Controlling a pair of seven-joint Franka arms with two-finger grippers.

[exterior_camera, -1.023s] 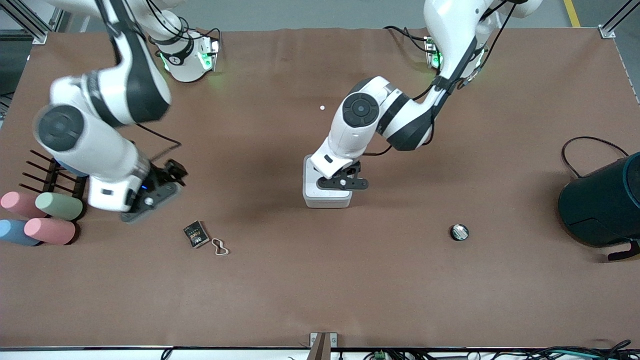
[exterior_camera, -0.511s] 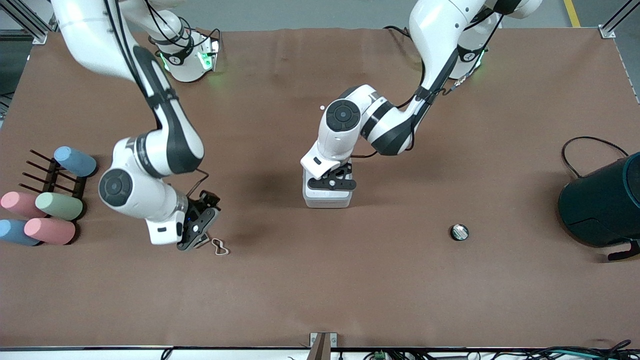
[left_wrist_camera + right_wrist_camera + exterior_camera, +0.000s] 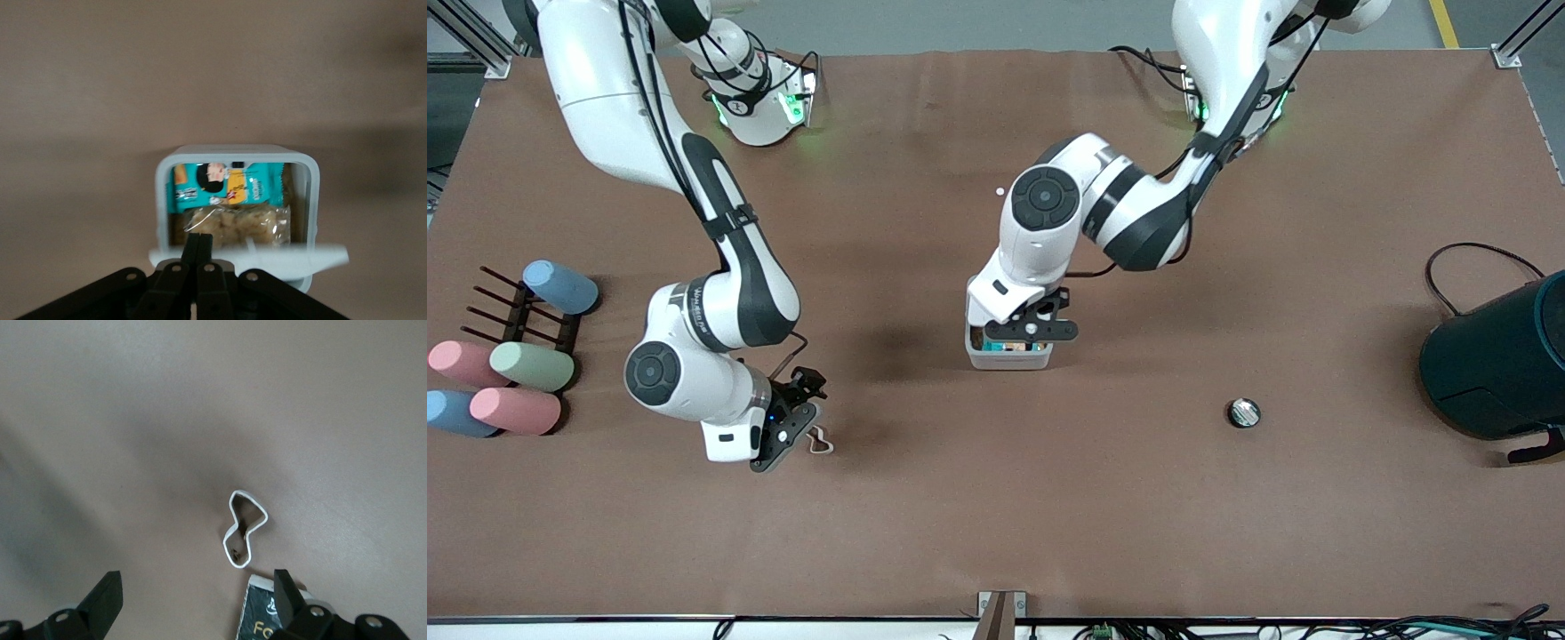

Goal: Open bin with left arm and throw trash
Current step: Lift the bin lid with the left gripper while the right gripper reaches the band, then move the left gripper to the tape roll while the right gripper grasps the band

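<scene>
The bin point(image 3: 1009, 360), a small light-grey box, stands mid-table with its white lid point(image 3: 293, 259) tipped open. A teal snack packet and a clear bag show inside the bin point(image 3: 163, 200). My left gripper point(image 3: 1032, 331) is shut, and its fingertips point(image 3: 199, 241) rest at the lid's edge. My right gripper point(image 3: 787, 428) hangs open, low over the black packet point(image 3: 260, 620) with gold print, which its hand hides in the front view. The beige rubber band point(image 3: 819, 442) lies beside that packet, and its loop point(image 3: 244, 528) lies just past my right gripper point(image 3: 197, 587). The black-and-silver disc point(image 3: 1243, 413) lies toward the left arm's end.
Pastel cylinders point(image 3: 494, 391) and a dark pronged rack point(image 3: 520, 311) sit at the right arm's end of the table. A large dark teal cylinder point(image 3: 1498, 364) with a black cable stands at the left arm's end. A tiny white speck point(image 3: 1000, 190) lies farther back than the bin.
The right arm swung from beside the rack down over the black packet and rubber band. The bin's lid went from closed to open under the left gripper, and the contents now show.
</scene>
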